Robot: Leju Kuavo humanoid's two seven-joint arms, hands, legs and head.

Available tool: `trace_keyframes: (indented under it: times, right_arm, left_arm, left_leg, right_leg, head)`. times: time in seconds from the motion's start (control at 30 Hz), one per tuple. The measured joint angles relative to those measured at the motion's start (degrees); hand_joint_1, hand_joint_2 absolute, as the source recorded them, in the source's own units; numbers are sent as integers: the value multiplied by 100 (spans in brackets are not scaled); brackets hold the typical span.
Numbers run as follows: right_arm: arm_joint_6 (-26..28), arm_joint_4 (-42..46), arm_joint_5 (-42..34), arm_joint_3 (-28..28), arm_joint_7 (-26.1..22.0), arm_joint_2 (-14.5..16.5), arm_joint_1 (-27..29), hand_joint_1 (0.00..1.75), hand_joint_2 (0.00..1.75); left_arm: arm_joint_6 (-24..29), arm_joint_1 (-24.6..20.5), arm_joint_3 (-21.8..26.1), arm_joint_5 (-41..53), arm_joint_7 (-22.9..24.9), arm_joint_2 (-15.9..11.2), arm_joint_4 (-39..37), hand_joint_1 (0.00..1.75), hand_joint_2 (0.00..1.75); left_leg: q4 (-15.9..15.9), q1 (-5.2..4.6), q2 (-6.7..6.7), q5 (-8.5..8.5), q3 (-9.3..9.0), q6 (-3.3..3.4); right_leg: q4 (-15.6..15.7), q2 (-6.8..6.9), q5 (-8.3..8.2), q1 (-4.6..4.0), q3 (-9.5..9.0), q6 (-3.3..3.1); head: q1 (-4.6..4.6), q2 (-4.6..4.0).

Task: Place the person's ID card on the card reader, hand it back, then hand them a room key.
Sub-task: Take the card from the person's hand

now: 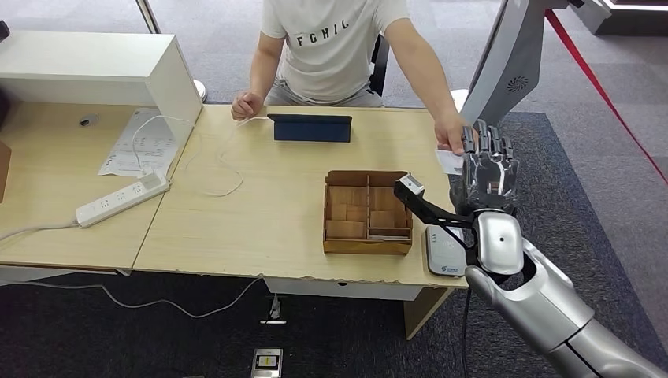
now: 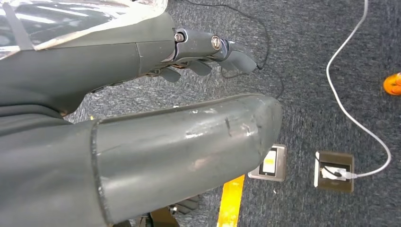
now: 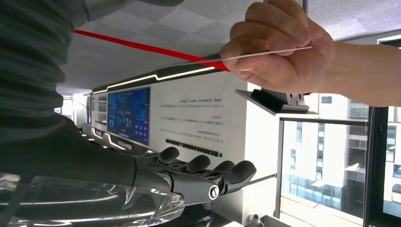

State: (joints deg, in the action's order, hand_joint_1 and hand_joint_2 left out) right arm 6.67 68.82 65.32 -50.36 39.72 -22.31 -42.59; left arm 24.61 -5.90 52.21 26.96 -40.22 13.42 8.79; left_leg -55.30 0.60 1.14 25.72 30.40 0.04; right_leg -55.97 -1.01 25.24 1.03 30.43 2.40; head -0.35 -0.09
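Right hand (image 1: pixel 490 167) raised by the table's right edge, fingers extended, holding nothing — ID card (image 1: pixel 449 161) pinched in the person's hand (image 1: pixel 450 135) just beside it. Left hand (image 2: pixel 208 54) hangs over carpet, fingers extended, empty.

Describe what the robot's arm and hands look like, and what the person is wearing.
The right arm is glossy silver with rounded joints; a black bracket sticks out at the wrist. The right hand has dark grey segmented fingers, as does the left hand, behind its grey thumb. The person wears a pale short-sleeved T-shirt with dark lettering.
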Motion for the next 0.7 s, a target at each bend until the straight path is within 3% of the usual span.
trace_keyframes:
  times: [0.4,0.43,0.53,0.57,0.7]
  right_arm:
    - [-258,205,103,95,2,-14,67,0,175]
    - [-263,219,90,95,2,-14,66,9,175]
    - [-267,238,49,95,2,-14,63,140,175]
    - [-271,239,35,95,2,-14,63,175,175]
    - [-337,239,-45,95,2,-26,64,175,175]
  left_arm:
    - [61,14,-85,-170,0,28,28,0,0]
    - [75,14,-90,-189,0,28,28,0,0]
    - [97,14,-98,-222,0,28,28,0,0]
    - [103,14,-101,-237,0,28,28,0,0]
    - [155,14,-105,-292,0,28,28,0,0]
  left_leg:
    - [0,0,-2,0,0,0]
    - [0,0,-1,0,0,0]
    - [0,0,-1,0,0,0]
    - [0,0,-1,0,0,0]
    - [0,0,-1,0,0,0]
  right_leg:
    - [0,0,0,0,1,0]
    - [0,0,0,0,1,0]
    - [0,0,0,0,0,0]
    - [0,0,0,0,0,0]
    - [0,0,0,0,0,0]
  head:
    - [-1,0]
    - [-1,0]
    - [-1,0]
    - [-1,0]
    - [0,0]
